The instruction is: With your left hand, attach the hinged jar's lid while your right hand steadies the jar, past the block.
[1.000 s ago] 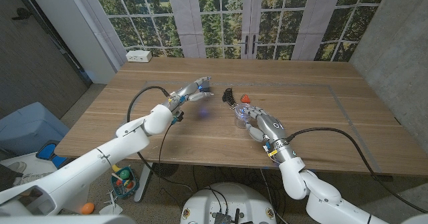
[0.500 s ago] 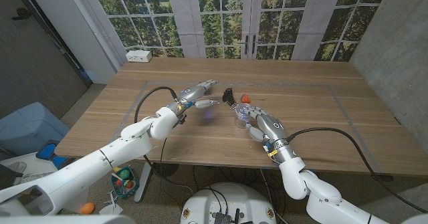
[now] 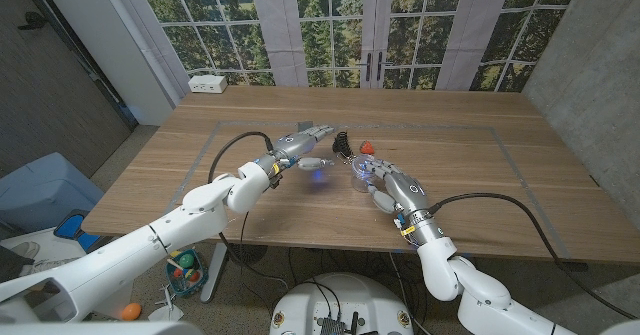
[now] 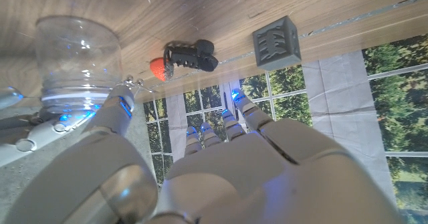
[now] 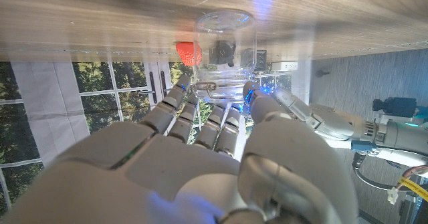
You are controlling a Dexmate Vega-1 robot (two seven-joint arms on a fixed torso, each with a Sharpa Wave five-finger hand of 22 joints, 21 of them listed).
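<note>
The clear glass hinged jar point(image 3: 358, 172) stands upright on the wooden table, with a wire bail at its rim point(image 5: 204, 85). My right hand point(image 3: 395, 187) holds it from the near side, with fingers and thumb on either side of the glass point(image 5: 224, 47). My left hand point(image 3: 305, 147) hovers just left of the jar with its fingers spread and nothing in it. Its thumb point(image 4: 120, 110) reaches towards the jar point(image 4: 80, 57). Past the jar lie a black ribbed piece point(image 4: 192, 55) and a grey block point(image 4: 276, 41).
A red strawberry point(image 3: 366, 147) lies just behind the jar, beside the black piece point(image 3: 342, 142). A white box point(image 3: 208, 83) sits at the table's far left corner. A blue bin point(image 3: 40, 190) stands on the floor to the left of the table.
My left hand has moved right across the table towards the jar, and its fingers have stayed open. My right hand and the jar have stayed in place.
</note>
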